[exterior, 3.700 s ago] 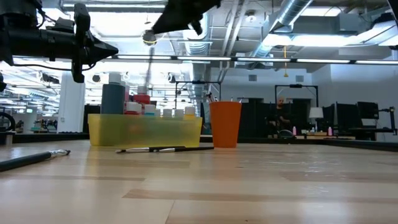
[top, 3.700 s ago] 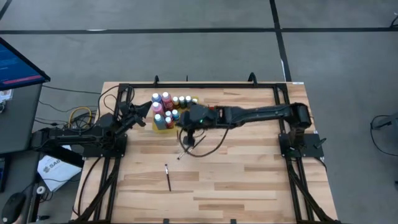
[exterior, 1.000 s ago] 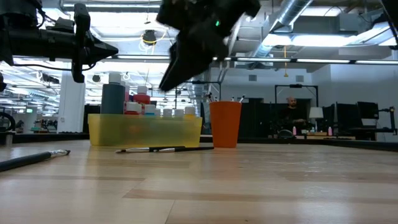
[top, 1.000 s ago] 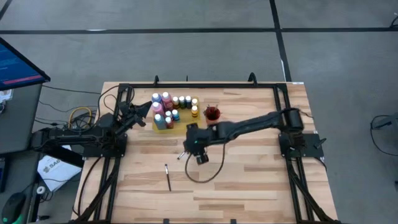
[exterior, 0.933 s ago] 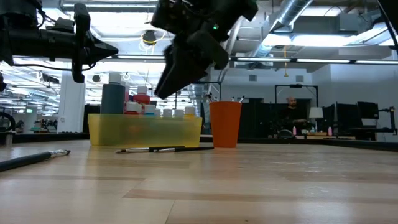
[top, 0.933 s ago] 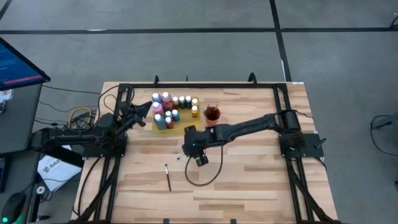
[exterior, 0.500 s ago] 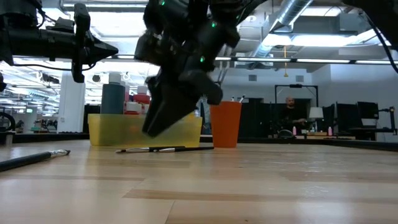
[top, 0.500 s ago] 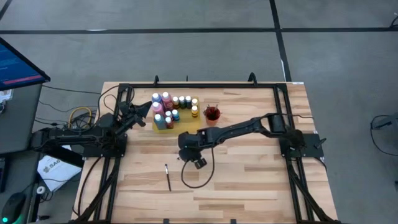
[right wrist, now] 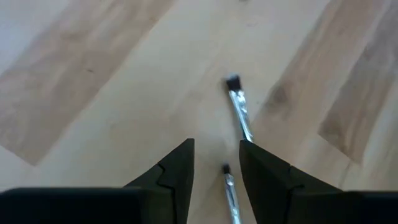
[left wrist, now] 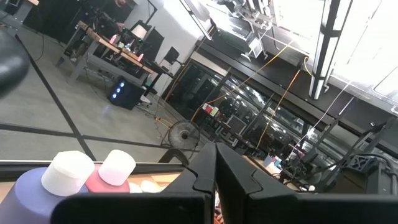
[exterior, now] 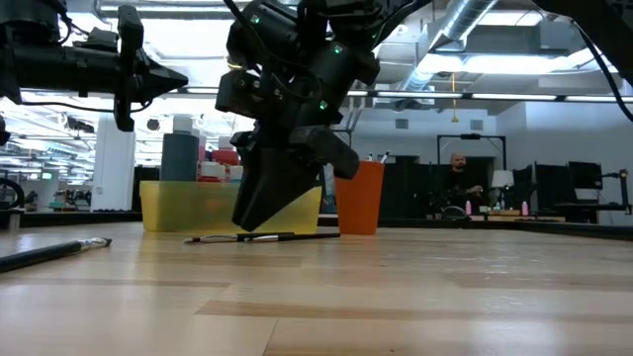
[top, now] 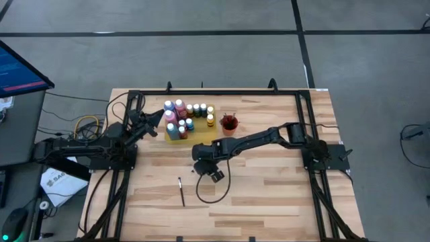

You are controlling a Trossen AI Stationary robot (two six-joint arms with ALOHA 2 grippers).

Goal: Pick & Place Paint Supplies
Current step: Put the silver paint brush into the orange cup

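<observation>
Two thin dark brushes [right wrist: 239,112] lie side by side on the wood, also seen in the low view [exterior: 287,236]. My right gripper [right wrist: 216,146] slants down over them, open, its fingertips just above the table [exterior: 242,225]. The tip of one brush [right wrist: 227,174] lies between the fingers; whether they touch it I cannot tell. Paint bottles [top: 183,115] stand in a yellow tray [exterior: 158,213]. My left gripper [left wrist: 216,180] is shut, held above the tray's left side [top: 158,118].
An orange cup [top: 229,123] holding brushes stands right of the tray. Another brush [top: 181,191] lies alone toward the near edge, also at the left of the low view [exterior: 49,253]. A black frame [top: 201,93] borders the table.
My right gripper has come down and toward the table's near edge, from above the cup's height to just above the two brushes, tipping more steeply downward and rolling a little. The brushes have not moved.
</observation>
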